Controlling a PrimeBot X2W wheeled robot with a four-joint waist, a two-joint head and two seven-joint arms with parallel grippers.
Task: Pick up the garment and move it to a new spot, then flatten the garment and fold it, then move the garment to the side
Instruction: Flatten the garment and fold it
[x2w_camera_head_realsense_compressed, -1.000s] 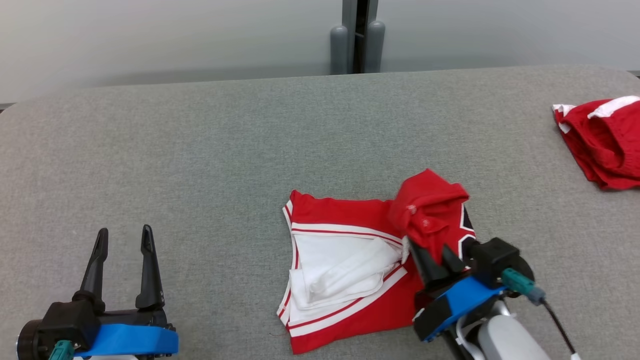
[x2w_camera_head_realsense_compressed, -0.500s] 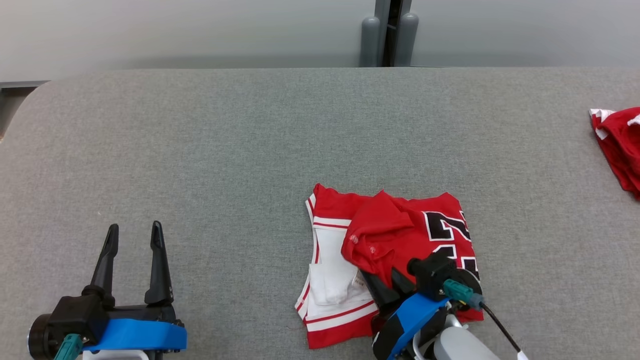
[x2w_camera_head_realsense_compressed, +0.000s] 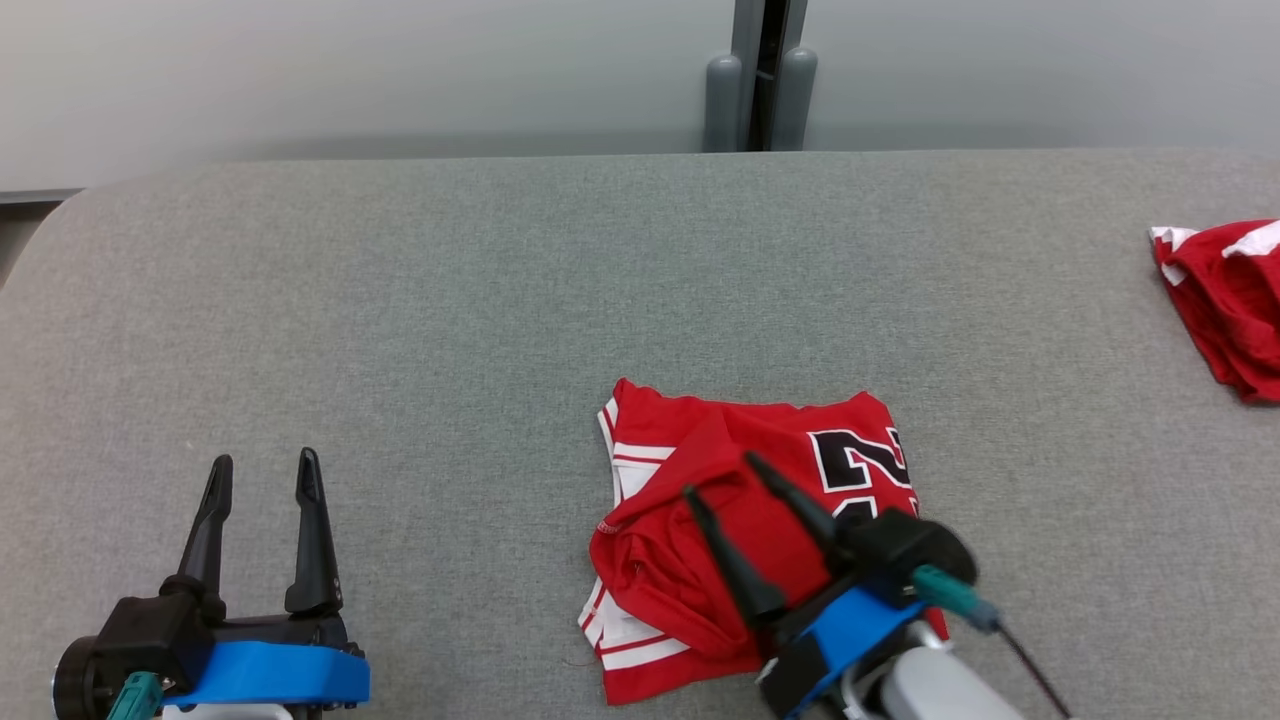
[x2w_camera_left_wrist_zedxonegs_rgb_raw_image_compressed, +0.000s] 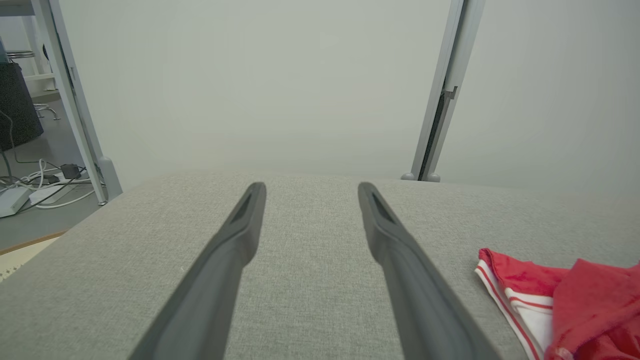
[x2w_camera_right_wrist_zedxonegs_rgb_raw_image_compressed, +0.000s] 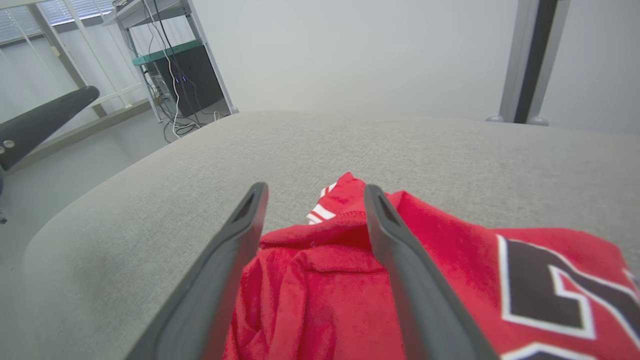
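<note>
A red jersey (x2w_camera_head_realsense_compressed: 750, 520) with white trim and black numbers lies folded on the grey table (x2w_camera_head_realsense_compressed: 500, 300), near the front edge at centre right. My right gripper (x2w_camera_head_realsense_compressed: 722, 478) hangs open just above its left half, with nothing between the fingers. The right wrist view has the jersey (x2w_camera_right_wrist_zedxonegs_rgb_raw_image_compressed: 450, 280) spread under and between the open fingers (x2w_camera_right_wrist_zedxonegs_rgb_raw_image_compressed: 240, 220). At the lower left my left gripper (x2w_camera_head_realsense_compressed: 265, 465) rests open over bare table, well away from the cloth. Its wrist view catches the jersey's edge (x2w_camera_left_wrist_zedxonegs_rgb_raw_image_compressed: 550, 300) at the far right.
A second red and white garment (x2w_camera_head_realsense_compressed: 1225, 300) lies bunched at the table's right edge. A grey post (x2w_camera_head_realsense_compressed: 760, 75) stands behind the far edge against a pale wall. Shelving and cables (x2w_camera_right_wrist_zedxonegs_rgb_raw_image_compressed: 170, 75) stand off the table's left end.
My right gripper has let go of the folded-over red flap, which now lies over the white inner side, and has opened above it. The head camera has shifted slightly. The left gripper has stayed put.
</note>
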